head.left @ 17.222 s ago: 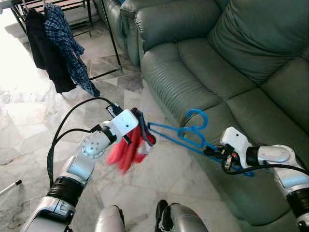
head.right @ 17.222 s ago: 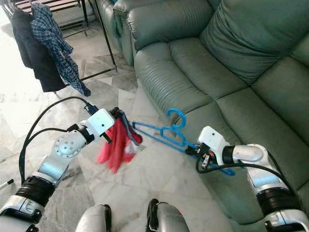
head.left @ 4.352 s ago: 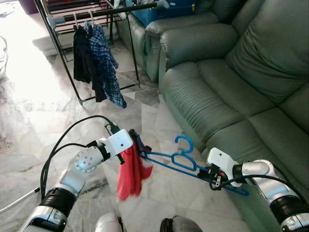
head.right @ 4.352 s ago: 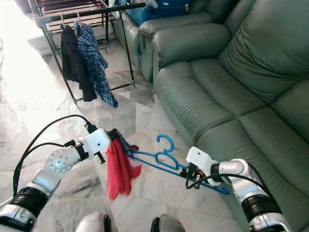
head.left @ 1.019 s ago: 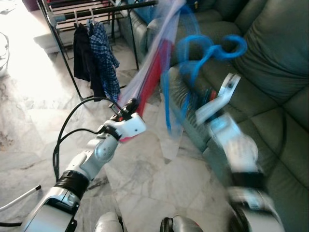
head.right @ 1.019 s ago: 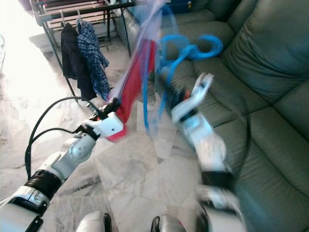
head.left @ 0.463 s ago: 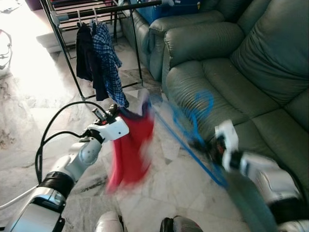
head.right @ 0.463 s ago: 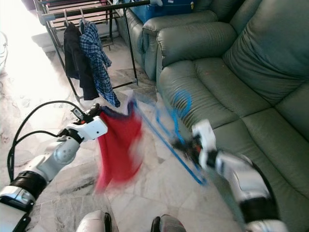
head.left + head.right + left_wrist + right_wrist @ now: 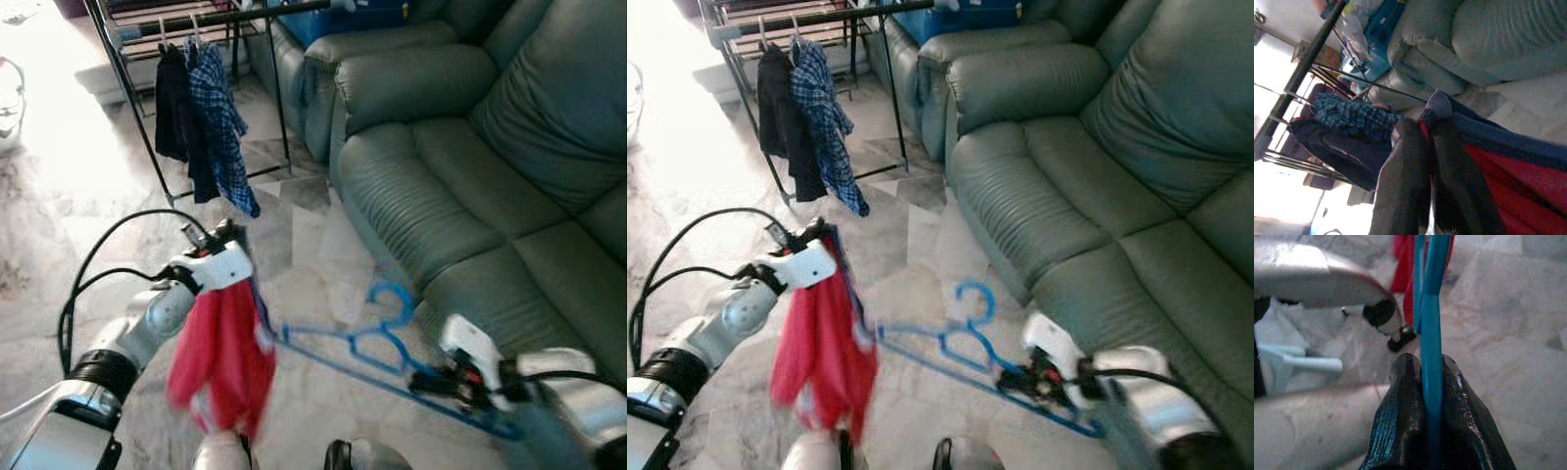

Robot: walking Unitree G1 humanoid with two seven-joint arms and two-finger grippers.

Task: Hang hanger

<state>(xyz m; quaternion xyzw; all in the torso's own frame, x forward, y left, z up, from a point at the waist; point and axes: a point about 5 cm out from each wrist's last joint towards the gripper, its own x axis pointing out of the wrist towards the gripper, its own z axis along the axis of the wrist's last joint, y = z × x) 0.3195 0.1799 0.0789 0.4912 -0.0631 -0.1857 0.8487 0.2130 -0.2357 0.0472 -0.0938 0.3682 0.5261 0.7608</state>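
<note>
Sofa (image 9: 490, 147) at your two o'clock, rack (image 9: 196, 24) at eleven, well apart from you. You're mid-carry: next, walk over and lift the hook onto the rail. Left gripper (image 9: 1425, 147) is clamped on the red shirt (image 9: 223, 357); right gripper (image 9: 1422, 377) pinches the hanger (image 9: 377, 345), thin blue plastic, low between your arms.

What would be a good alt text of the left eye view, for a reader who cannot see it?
The right pincer holds a blue hanger low over the marble floor, while the left pincer grips a red garment hanging at the hanger's other end. A green sofa is on the right; behind, a clothes rack carries a plaid shirt.
</note>
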